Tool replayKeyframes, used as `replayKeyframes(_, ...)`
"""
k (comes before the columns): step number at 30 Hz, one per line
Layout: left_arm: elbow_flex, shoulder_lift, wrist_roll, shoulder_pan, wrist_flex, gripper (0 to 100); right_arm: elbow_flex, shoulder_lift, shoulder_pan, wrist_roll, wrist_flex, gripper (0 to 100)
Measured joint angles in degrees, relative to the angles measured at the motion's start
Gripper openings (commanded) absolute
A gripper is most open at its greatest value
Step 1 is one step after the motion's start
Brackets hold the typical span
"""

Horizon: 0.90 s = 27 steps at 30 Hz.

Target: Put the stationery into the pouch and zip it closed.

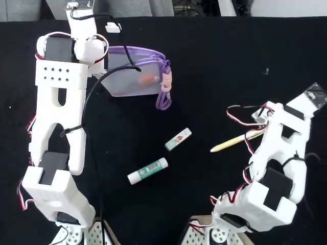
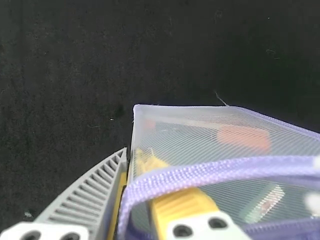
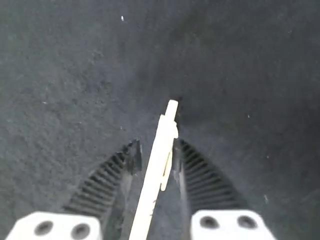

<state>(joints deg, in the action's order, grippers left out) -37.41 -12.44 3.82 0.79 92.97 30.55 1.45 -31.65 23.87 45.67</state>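
1. My right gripper (image 3: 155, 151) is part open around a pale yellow pen (image 1: 231, 143). Its fingers are near the back end, so most of the pen lies clear of them.
2. My left gripper (image 2: 131, 153) is clamped on the rim of the mesh pouch (image 2: 210, 132), well apart from the pen.
3. A glue stick (image 1: 147, 171) and a smaller labelled piece (image 1: 178, 139) lie between the two grippers.
4. Risk, I judge: the long free end may swing or catch the purple rim. The mouth is held at one side only, so it may sag shut.
5. The right arm is folded low and the left arm is stretched far forward.
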Motion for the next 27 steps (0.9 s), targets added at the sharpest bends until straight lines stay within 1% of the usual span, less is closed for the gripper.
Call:
replayKeyframes(3, 0.1, 0.0, 0.0, 0.0, 0.0, 3, 0.4, 0.0, 0.4, 0.0, -0.3, 19.3)
replayKeyframes(10, 1.2, 0.0, -0.2, 0.0, 0.0, 3, 1.8, 0.3, 0.5, 0.0, -0.3, 19.1)
replayKeyframes(15, 1.3, 0.0, -0.2, 0.0, 0.0, 3, 0.1, 6.1, 0.6, 0.0, -0.2, 19.1)
replayKeyframes(18, 1.3, 0.0, 0.0, 0.0, 0.0, 3, -3.9, 9.1, 0.7, 0.0, 2.3, 18.7)
replayKeyframes(23, 1.5, 0.0, 0.0, 0.0, 0.0, 3, -7.1, 11.5, 0.5, 0.2, 4.7, 8.6)
replayKeyframes(27, 1.5, 0.0, 0.0, 0.0, 0.0, 3, -7.1, 11.5, 0.2, 0.2, 5.1, 5.1)
